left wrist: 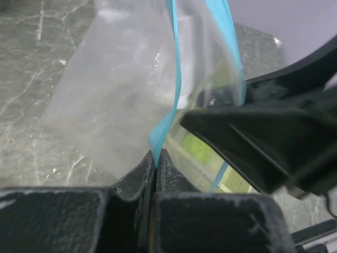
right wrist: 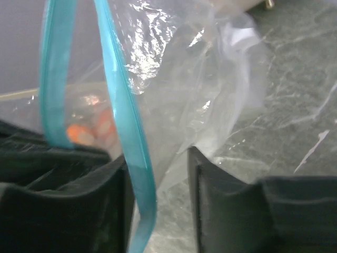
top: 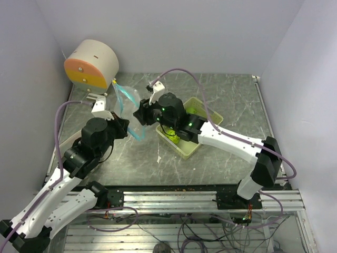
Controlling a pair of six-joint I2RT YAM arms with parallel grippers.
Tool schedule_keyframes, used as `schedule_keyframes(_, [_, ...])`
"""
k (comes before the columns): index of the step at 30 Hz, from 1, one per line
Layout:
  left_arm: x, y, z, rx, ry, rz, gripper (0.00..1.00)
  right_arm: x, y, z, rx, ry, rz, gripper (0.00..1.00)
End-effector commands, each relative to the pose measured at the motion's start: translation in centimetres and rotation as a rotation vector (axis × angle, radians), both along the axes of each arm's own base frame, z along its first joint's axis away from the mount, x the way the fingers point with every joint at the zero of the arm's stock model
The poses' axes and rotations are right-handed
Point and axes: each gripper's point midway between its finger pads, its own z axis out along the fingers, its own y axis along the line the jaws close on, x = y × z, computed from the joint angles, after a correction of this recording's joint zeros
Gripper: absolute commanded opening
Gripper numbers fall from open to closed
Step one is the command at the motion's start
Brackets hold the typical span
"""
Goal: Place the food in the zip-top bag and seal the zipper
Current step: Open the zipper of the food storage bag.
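Observation:
The clear zip-top bag [top: 126,98] with a blue zipper hangs above the table's left middle. My left gripper [top: 125,127] is shut on its blue zipper strip [left wrist: 164,124], pinched at the fingertips [left wrist: 156,154]. My right gripper [top: 142,114] is at the bag's mouth. Its jaws stand open with a gap [right wrist: 158,155], and the other zipper strip [right wrist: 125,118] runs down against the left finger [right wrist: 108,182]. Green round food [top: 172,138] lies in the pale basket [top: 191,151] under the right arm. Orange blobs [right wrist: 79,134] show through the plastic; I cannot tell what they are.
A cream-and-orange drum [top: 92,63] stands at the back left corner. White walls close in the marbled table on three sides. The right gripper's black body [left wrist: 263,137] fills the right of the left wrist view, close to the bag.

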Motion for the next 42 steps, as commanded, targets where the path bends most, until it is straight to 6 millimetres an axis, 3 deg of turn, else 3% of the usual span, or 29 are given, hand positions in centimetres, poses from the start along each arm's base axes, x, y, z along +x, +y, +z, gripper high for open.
schedule_keyframes(1, [-1.2, -1.2, 2.5, -0.075, -0.058, -0.089, 0.07, 3.1, -1.4, -1.0, -0.031, -0.034, -0.193, 0.18])
schedule_keyframes(2, [-1.6, -1.1, 2.5, -0.069, -0.053, -0.095, 0.07, 3.7, -2.4, -1.6, -0.051, -0.029, -0.260, 0.09])
schedule_keyframes(4, [-2.5, 0.2, 2.4, -0.033, -0.037, -0.071, 0.07, 4.8, -4.8, -3.3, -0.113, -0.016, -0.388, 0.05])
schedule_keyframes(7, [-4.3, 4.4, 2.2, 0.067, -0.006, 0.045, 0.07, 5.2, -8.0, -6.5, -0.206, 0.023, -0.494, 0.01])
schedule_keyframes(10, [-6.0, 7.8, 3.6, 0.119, -0.016, 0.137, 0.07, 4.5, -9.8, -9.6, -0.247, 0.087, -0.505, 0.00])
schedule_keyframes(14, [-7.2, 9.6, 4.3, 0.145, -0.015, 0.181, 0.07, 2.4, -9.5, -12.8, -0.275, 0.170, -0.412, 0.00])
schedule_keyframes(18, [-6.7, 7.5, 2.5, 0.121, 0.038, 0.112, 0.07, -1.2, -5.5, -14.0, -0.214, 0.229, -0.136, 0.02])
schedule_keyframes(23, [-5.0, 4.0, -2.0, 0.068, 0.133, 0.041, 0.07, -3.3, -3.9, -13.5, -0.223, 0.241, -0.019, 0.34])
schedule_keyframes(28, [-3.7, 2.6, -5.1, 0.067, 0.189, 0.041, 0.07, -3.7, -4.9, -10.3, -0.197, 0.186, -0.007, 0.84])
schedule_keyframes(30, [-3.3, 2.6, -5.7, 0.073, 0.195, 0.053, 0.07, -3.7, -5.8, -8.6, -0.178, 0.155, -0.024, 0.99])
schedule_keyframes(35, [-2.9, 2.8, -6.3, 0.084, 0.194, 0.079, 0.07, -3.2, -9.1, -5.9, -0.175, 0.117, -0.139, 1.00])
schedule_keyframes(38, [-2.8, 2.8, -6.5, 0.079, 0.191, 0.078, 0.07, -2.3, -12.5, -7.5, -0.248, 0.178, -0.294, 1.00])
schedule_keyframes(42, [-2.9, 2.6, -6.8, 0.070, 0.188, 0.068, 0.07, -1.2, -16.4, -11.2, -0.291, 0.316, -0.420, 1.00])
